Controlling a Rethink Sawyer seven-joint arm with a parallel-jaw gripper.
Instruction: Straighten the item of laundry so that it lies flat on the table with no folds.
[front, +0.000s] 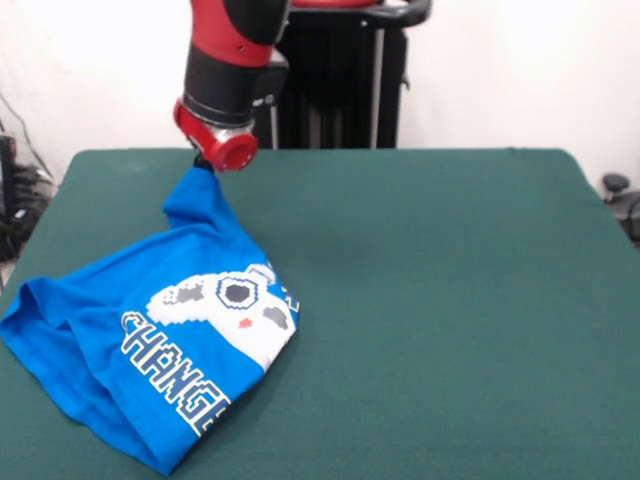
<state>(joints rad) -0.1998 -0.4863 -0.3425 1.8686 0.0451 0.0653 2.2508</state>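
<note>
The bright blue T-shirt (110, 310) lies crumpled at the left front of the dark green table (450, 300). Its white pixel graphic and block lettering face up, and folds run along its left and lower edges. One corner of the shirt is drawn up into a peak at the far left. My gripper (203, 164) sits at the top of that peak, under the red wrist, shut on the cloth. Its tips are mostly hidden by the wrist and the fabric. The rest of the shirt rests on the table.
The black pedestal (340, 80) stands behind the table's far edge. The shirt's lower left part lies close to the table's left and front edges. Cables and dark gear (15, 190) show beyond the left edge.
</note>
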